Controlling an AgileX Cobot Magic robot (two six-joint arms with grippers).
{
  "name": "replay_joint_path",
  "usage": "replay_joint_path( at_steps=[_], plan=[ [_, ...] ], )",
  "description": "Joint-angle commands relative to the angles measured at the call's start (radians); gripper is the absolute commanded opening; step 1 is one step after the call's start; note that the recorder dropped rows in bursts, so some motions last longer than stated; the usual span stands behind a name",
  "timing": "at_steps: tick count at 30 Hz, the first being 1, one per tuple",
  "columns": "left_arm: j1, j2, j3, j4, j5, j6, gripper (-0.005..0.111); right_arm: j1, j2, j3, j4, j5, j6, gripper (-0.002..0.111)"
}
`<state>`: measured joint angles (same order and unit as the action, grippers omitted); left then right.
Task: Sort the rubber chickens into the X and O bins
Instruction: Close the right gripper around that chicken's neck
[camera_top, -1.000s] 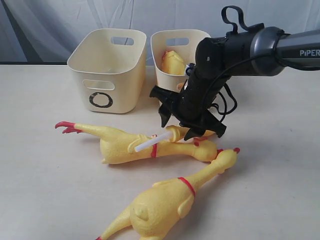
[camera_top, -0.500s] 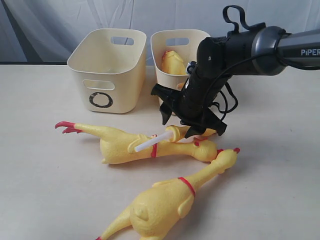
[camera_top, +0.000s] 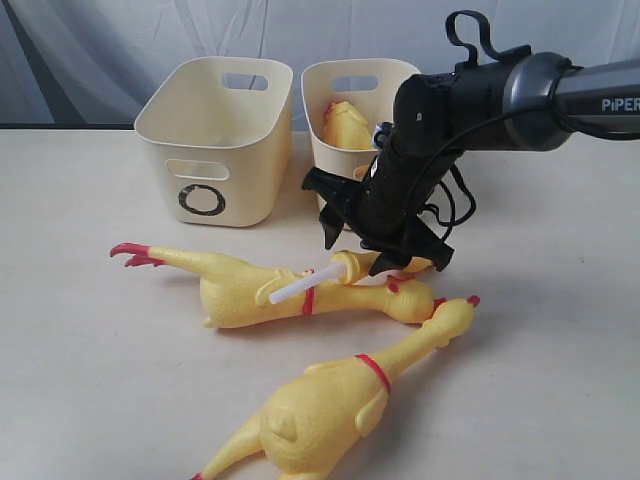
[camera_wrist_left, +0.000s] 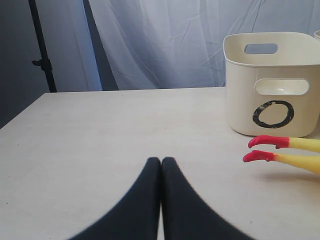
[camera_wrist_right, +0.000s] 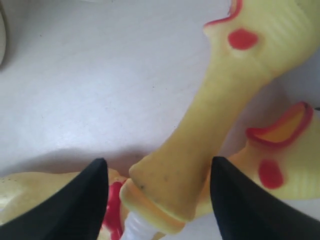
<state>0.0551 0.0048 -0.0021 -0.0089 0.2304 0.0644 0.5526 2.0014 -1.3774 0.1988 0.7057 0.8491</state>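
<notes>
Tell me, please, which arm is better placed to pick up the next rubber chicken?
The right: its open claw already straddles a chicken's neck. The left claw is shut, away to the left.

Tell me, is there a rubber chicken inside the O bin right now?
No, the O bin looks empty inside; the one binned chicken sits in the other bin.

Black right arm (camera_top: 480, 95) with grey link, white PIPER lettering, looped black cables, tapered black fingers (camera_wrist_right: 85, 200)
</notes>
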Motion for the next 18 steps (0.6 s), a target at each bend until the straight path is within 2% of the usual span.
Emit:
replay_joint_path(
  at_steps=[1, 18],
  plan=[
    [-0.006, -0.005, 0.002, -0.001, -0.006, -0.001, 0.000, -0.005, 0.000, -0.004, -0.011, -0.002, -0.003, 0.057],
    [-0.006, -0.005, 0.002, 0.003, -0.006, -0.001, 0.000, -0.005, 0.038, -0.004, -0.007, -0.020, -0.010, 0.057]
  ],
)
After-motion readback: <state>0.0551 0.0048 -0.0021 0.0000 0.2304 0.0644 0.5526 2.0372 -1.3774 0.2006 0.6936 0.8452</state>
